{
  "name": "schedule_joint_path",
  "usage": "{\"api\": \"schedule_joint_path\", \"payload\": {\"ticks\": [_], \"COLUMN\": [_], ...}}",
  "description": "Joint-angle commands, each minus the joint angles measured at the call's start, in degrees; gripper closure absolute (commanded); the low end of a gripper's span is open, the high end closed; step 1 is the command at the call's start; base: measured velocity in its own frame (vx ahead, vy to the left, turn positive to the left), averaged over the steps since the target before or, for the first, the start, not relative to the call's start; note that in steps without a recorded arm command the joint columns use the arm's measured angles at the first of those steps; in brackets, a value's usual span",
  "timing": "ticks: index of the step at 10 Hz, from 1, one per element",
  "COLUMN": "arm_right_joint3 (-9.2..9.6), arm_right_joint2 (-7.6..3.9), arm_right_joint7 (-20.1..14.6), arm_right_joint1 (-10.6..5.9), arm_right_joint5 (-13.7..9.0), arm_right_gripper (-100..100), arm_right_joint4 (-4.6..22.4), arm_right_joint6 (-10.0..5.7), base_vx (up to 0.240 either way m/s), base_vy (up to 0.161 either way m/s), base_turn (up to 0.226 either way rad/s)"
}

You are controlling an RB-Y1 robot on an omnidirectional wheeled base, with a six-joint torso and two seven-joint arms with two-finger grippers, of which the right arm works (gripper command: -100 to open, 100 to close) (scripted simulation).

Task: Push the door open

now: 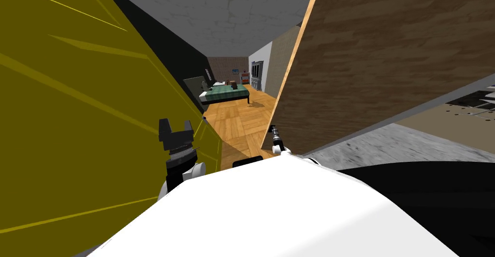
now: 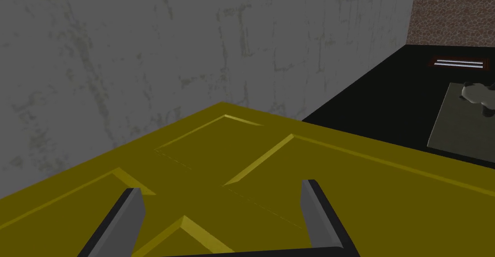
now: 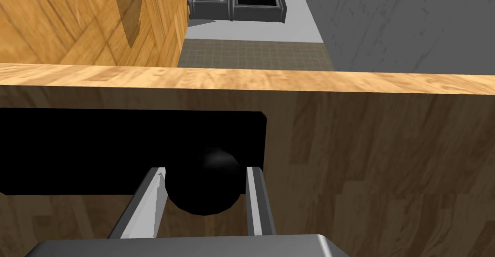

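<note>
Right gripper [image 3: 205,172]: fingers drawn in on either side of the black knob [image 3: 205,187], pads seemingly touching its flanks, so pinching it. Knob sits at the end of a black plate [image 3: 96,152] on the wooden door [image 3: 377,143], close to the door's pale free edge [image 3: 241,80]. In the head view that door [image 1: 386,51] fills the upper right of the frame, its edge running diagonally down to the right gripper [image 1: 274,132] at lower centre. It looks partly open: a gap left of the edge shows parquet floor [image 1: 237,123] and a bed [image 1: 225,93] well beyond. Left gripper [image 2: 221,190]: fingers spread, holding nothing, hovering close over a yellow panelled door [image 2: 338,172] that takes the left of the head view [image 1: 72,123]. Judgement: the wooden slab is rigid and fairly heavy, and turns only about its hinge. The knob is round, smooth and probably slippery, so the pinch may roll. The hold is well placed near the free edge, for best leverage. Push steadily and follow the arc.
</note>
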Motion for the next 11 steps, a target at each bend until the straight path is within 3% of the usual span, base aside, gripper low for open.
{"api": "schedule_joint_path", "payload": {"ticks": [1,6,7,11], "arm_right_joint3": [-1.33,-3.4,-3.1,-5.36], "arm_right_joint2": [-0.58,-0.76,-0.51,-0.98], "arm_right_joint7": [0.53,1.44,1.37,2.37], "arm_right_joint1": [-0.1,-0.21,0.18,0.48], "arm_right_joint5": [-0.67,-1.78,-1.63,-3.13], "arm_right_gripper": [100,100,100,100], "arm_right_joint4": [0.19,0.63,0.14,0.18], "arm_right_joint6": [-0.25,-0.09,0.23,0.21], "base_vx": [0.176,0.186,0.091,0.194], "base_vy": [0.078,0.034,0.006,-0.004], "base_turn": [-0.071,-0.046,-0.02,-0.038]}}
